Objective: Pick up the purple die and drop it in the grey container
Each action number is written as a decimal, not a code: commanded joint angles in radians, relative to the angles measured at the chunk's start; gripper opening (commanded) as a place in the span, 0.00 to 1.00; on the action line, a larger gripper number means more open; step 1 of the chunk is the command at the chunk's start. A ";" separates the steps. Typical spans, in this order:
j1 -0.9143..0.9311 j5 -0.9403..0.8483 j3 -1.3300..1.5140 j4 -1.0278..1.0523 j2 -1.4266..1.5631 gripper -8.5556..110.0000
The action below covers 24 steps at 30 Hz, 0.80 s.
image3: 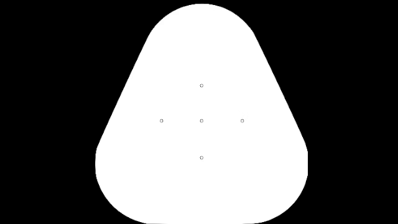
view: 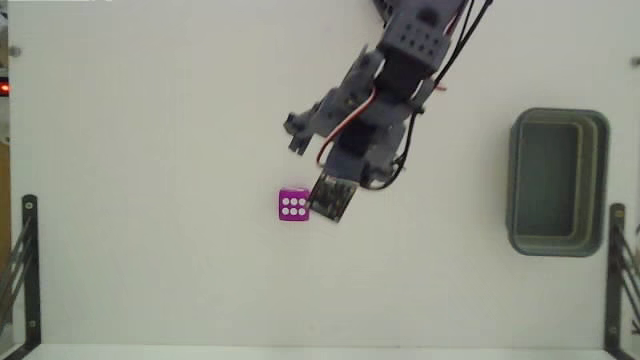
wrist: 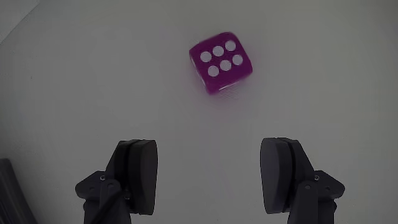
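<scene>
The purple die (view: 293, 205) lies on the white table with six white pips facing up. In the wrist view the purple die (wrist: 221, 61) sits above centre, ahead of my gripper (wrist: 211, 177) and apart from it. Both dark fingers (wrist: 138, 174) stand wide apart with only bare table between them, so the gripper is open. In the fixed view the arm (view: 400, 70) reaches down from the top edge and ends just right of the die. The grey container (view: 514, 185) stands far to the right, and nothing shows inside it.
A small black circuit board (view: 333, 197) on the arm's wrist hangs close beside the die in the fixed view. Black metal brackets stand at the lower left (view: 25, 270) and lower right (view: 620, 270) edges. White tabletop runs between the die and the container.
</scene>
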 commanded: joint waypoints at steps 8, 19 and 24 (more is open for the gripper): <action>0.025 0.005 -0.136 -0.090 -0.152 1.00; 0.025 0.005 -0.269 -0.146 -0.341 1.00; 0.025 0.005 -0.336 -0.159 -0.421 1.00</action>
